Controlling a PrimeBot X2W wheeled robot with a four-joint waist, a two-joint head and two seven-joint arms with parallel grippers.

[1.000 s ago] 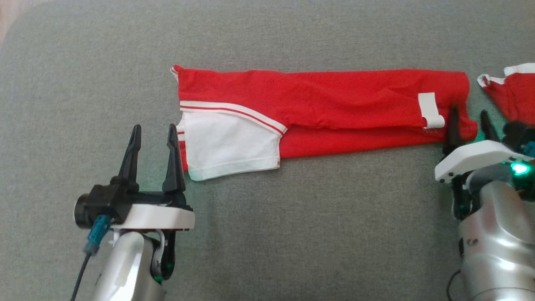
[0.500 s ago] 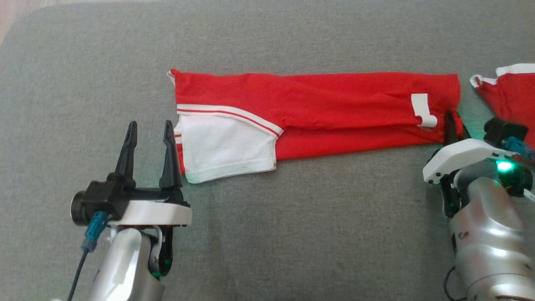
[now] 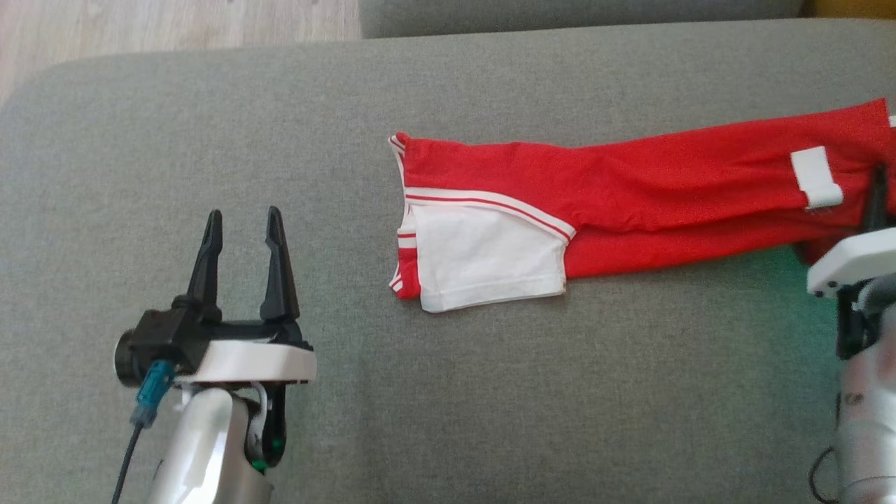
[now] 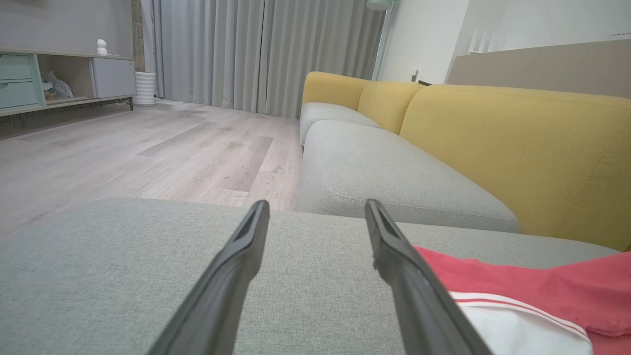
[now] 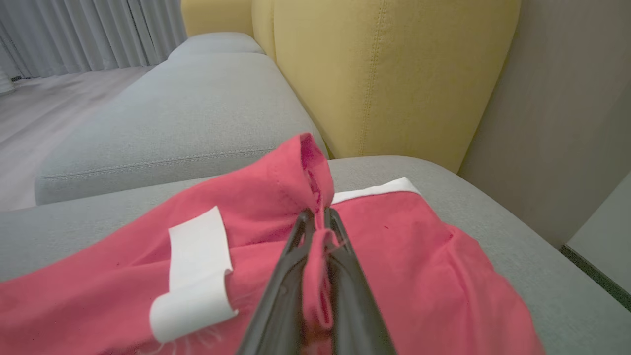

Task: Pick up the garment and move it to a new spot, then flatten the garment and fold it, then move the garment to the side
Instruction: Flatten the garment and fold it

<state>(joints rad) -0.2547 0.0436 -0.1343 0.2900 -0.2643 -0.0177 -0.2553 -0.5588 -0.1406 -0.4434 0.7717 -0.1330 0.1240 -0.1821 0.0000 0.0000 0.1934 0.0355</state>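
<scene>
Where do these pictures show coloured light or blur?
Head view: a green glow tints the grey fabric cushion beside the right gripper. Right wrist view: the red mesh jersey looks soft at the lower right. Left wrist view: even daylight, no glare.

The red mesh sports jersey (image 3: 651, 175) is showing a plain white side panel (image 3: 483, 262), white sleeve trim (image 3: 490, 203) carrying one thin red stripe, and a white fabric tag (image 3: 815, 176). The woven sofa cushion (image 3: 490, 392) is showing flecked grey, the padded sofa backrest (image 4: 517, 148) mustard yellow, the plank floor (image 4: 123, 148) pale greyish wood grain, the pleated curtains (image 4: 222, 49) grey.
</scene>
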